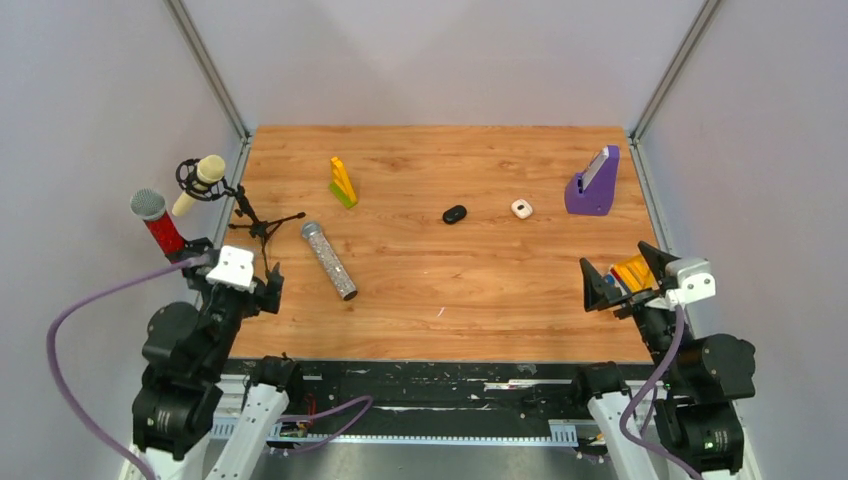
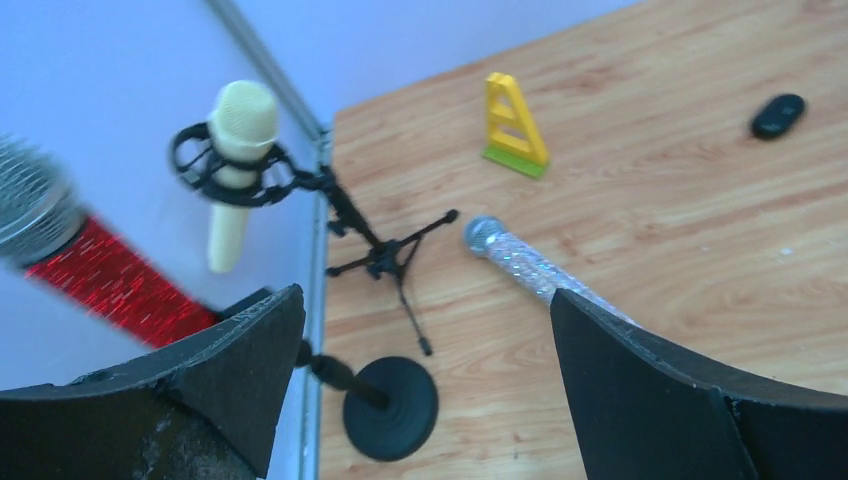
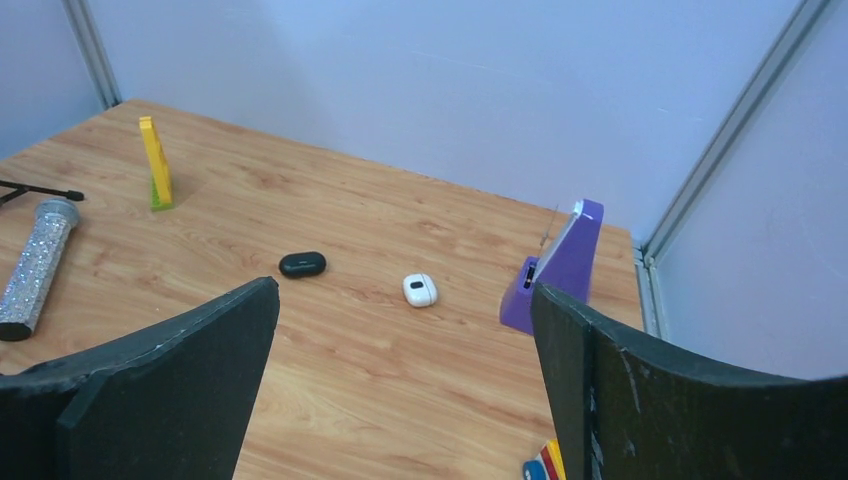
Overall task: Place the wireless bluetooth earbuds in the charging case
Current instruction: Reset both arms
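A closed black charging case [image 1: 454, 214] and a closed white charging case [image 1: 521, 208] lie on the wooden table [image 1: 450, 270], right of centre at the back. Both also show in the right wrist view, the black case [image 3: 302, 264] and the white case [image 3: 420, 289]; the left wrist view shows the black case [image 2: 778, 115]. No earbuds show in any view. My left gripper [image 1: 262, 285] [image 2: 425, 298] is open and empty at the near left. My right gripper [image 1: 618, 268] [image 3: 405, 288] is open and empty at the near right, well short of the cases.
A yellow block [image 1: 342, 182] stands at the back left and a purple stand [image 1: 592, 185] at the back right. A silver glitter microphone [image 1: 329, 260] lies near my left gripper. A cream microphone on a tripod [image 1: 200, 180] and a red microphone [image 1: 158, 222] stand at the left edge. A thin white sliver [image 1: 440, 313] lies near the front.
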